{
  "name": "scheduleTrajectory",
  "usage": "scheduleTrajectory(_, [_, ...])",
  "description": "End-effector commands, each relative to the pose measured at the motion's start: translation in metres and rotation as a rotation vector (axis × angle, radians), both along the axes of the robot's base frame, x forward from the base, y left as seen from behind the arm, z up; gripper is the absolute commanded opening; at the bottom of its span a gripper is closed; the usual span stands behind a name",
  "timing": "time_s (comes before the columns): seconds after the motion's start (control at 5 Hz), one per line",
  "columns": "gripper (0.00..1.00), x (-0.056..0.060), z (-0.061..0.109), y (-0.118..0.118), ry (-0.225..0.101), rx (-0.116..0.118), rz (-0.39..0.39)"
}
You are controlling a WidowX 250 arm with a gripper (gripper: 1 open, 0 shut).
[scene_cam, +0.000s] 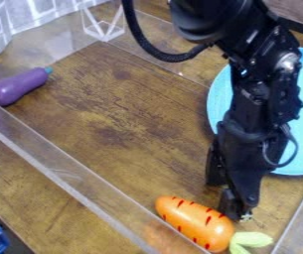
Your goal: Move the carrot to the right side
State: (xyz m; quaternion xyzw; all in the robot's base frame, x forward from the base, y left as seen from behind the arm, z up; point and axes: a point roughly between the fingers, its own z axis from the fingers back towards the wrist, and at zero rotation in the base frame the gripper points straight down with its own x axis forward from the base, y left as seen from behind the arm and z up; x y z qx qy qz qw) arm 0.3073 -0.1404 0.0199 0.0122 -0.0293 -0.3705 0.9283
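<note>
Showing its fingertips, the black gripper point(236, 211) beside the orange carrot point(195, 222).

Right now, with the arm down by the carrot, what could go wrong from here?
The pincer is low against the upper side of the toy carrot, with no visible grip, so closing there might only nudge it. The carrot lies right by the clear plastic wall, which could get in the way of a finger reaching around it. The blue plate sits close behind the arm and might be bumped on a move that way.
</note>
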Motion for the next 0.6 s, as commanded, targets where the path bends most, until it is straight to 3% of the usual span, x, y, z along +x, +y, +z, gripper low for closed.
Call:
scheduleTrajectory(0.0, [1.00,-0.008,0.002,-0.012,-0.012,-0.010,-0.025])
scheduleTrajectory(0.4, [1.00,-0.018,0.002,-0.021,-0.007,-0.008,-0.062])
